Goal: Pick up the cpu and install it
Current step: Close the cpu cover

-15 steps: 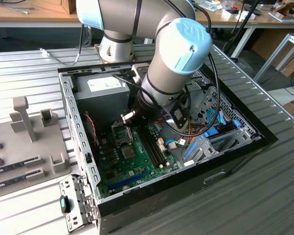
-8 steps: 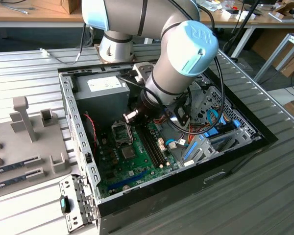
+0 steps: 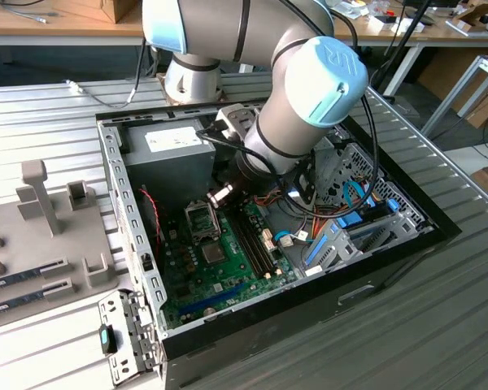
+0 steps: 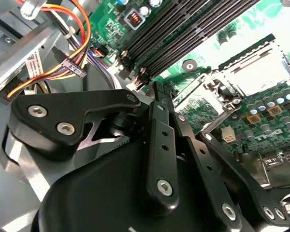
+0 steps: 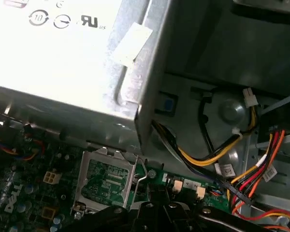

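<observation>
CPU placement is hard for me to confirm: I cannot pick out the chip itself, and though the jaws are shut, I cannot tell whether anything is between them. My gripper (image 3: 221,195) hovers just at two o'clock of the motherboard socket (image 3: 202,219). Any tilt or offset here risks bending socket pins or snagging nearby power cables (image 5: 217,159).

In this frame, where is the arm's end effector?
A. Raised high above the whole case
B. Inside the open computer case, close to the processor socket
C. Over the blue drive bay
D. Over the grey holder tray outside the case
B. In the exterior view the end effector is down inside the open computer case, right beside the processor socket on the green motherboard.
</observation>
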### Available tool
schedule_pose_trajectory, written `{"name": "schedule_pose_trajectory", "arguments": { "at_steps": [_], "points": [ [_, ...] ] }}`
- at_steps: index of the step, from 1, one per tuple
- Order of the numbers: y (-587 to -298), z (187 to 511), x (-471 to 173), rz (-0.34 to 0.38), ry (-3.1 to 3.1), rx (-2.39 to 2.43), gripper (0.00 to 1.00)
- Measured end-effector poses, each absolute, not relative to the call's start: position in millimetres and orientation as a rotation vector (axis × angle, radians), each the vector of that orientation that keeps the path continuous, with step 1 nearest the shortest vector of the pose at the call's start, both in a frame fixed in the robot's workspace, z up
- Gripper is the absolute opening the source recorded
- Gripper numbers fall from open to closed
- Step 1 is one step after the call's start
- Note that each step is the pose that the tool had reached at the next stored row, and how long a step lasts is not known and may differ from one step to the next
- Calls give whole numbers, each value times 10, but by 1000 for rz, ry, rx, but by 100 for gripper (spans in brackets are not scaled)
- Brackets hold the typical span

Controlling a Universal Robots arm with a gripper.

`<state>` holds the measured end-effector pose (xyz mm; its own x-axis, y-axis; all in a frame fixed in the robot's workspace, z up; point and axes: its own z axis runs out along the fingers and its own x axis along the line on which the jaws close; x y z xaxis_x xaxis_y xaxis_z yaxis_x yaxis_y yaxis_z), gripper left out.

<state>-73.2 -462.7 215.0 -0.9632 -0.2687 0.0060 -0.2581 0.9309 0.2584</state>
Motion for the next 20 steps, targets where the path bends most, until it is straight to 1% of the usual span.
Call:
{"name": "schedule_pose_trajectory", "arguments": {
  "at_steps": [4,20],
  "points": [
    [-4562,2138,-713,-413,-3040,435,11],
    [-4421,2100,-707,-424,-2991,608,11]
  ]
}}
